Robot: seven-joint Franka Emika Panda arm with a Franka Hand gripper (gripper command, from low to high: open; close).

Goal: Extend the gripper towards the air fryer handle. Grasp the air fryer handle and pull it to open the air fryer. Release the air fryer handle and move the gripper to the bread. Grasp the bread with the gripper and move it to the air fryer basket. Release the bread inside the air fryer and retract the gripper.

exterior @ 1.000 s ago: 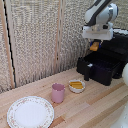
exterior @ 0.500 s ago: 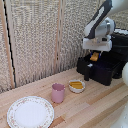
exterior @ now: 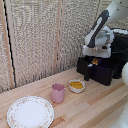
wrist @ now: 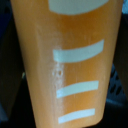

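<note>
My gripper is shut on the golden-orange bread and holds it inside the black air fryer basket. The basket stands pulled out from the glossy black air fryer at the exterior view's right. The chunky black air fryer handle juts from the basket's front panel, below the gripper. In the wrist view the bread fills nearly the whole picture, orange with pale stripes, with dark basket parts at the edges. The fingers are hidden there.
On the wooden table stand a pink cup, a small white bowl with pale yellow strips, and a floral-rimmed white plate. A slatted screen runs behind the table.
The gripper has come down with the bread, from well above the fryer to inside the open basket.
</note>
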